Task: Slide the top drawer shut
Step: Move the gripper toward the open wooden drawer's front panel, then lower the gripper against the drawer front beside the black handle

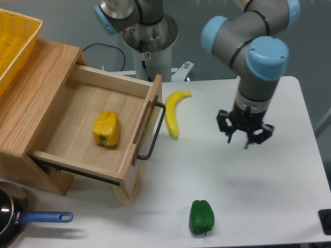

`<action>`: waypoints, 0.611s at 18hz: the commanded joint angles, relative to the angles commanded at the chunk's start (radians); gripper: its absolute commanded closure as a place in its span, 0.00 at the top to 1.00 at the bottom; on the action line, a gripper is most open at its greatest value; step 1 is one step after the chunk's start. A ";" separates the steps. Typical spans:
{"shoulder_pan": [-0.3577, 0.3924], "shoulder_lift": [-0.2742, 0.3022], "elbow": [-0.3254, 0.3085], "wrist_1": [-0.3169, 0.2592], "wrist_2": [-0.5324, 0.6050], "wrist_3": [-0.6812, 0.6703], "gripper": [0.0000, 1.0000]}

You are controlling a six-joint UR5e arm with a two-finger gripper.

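Top drawer (77, 121) pulled well out of the wooden cabinet (31, 88) at the left of the white worktop (248, 191). Black bar handle (155, 132) faces right. Yellow bell pepper (106, 129) lies inside the drawer, about mid-floor. End effector (244, 135) hangs above the worktop, well right of the handle, pointing down, holding nothing; fingers parted, gap between them moderate. Banana (174, 111) lies on the worktop between handle and end effector, just beside the handle. Green bell pepper (201, 217) near the front edge. Yellow mesh basket (13, 39) on top of the cabinet. Blue-handled pan (20, 219) at bottom left.
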 joint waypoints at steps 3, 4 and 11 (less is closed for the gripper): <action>-0.035 0.006 0.000 -0.037 0.000 -0.081 0.26; -0.043 0.017 0.000 -0.049 0.000 -0.083 0.25; -0.074 0.054 0.000 -0.132 -0.031 -0.118 0.26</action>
